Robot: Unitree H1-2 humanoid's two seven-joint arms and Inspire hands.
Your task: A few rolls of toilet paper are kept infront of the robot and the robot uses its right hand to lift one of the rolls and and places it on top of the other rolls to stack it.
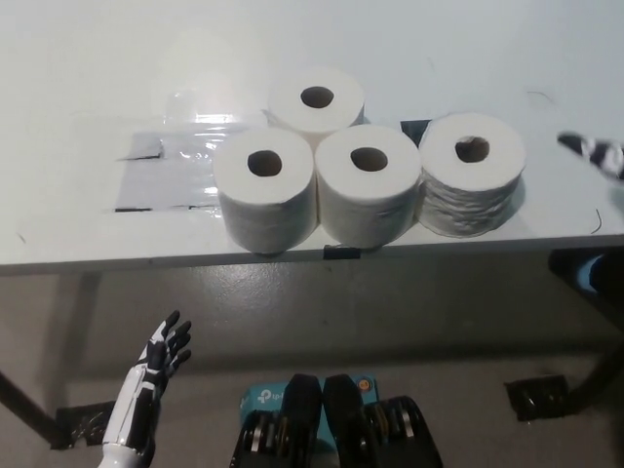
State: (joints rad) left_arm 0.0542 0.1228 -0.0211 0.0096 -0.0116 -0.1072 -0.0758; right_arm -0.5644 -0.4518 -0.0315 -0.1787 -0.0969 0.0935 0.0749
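The left hand [158, 361] is being held low at the lower left, below the near edge of the table [78, 224], its fingers spread apart with nothing between them; it is being kept idle and well apart from the rolls.

Ahead of and to the right of that hand, four toilet paper rolls are being kept upright on the table, their core holes facing up, so each long axis is standing vertical. The front-left roll [264, 200] and the front-middle roll [369, 195] are being seen touching side by side, with the back roll [316, 100] tucked just behind the two. The rightmost roll [472, 174] is being seen just beside the middle one, looking more loosely wound.

At the far right edge, only a sliver of the right hand [597, 153] is being shown over the table, so whether its fingers are apart or together cannot be told. The rightmost roll is lying directly to this hand's left and nearest to it, so it is being judged the likely one to be lifted, with the three-roll cluster further to the left serving as the base.
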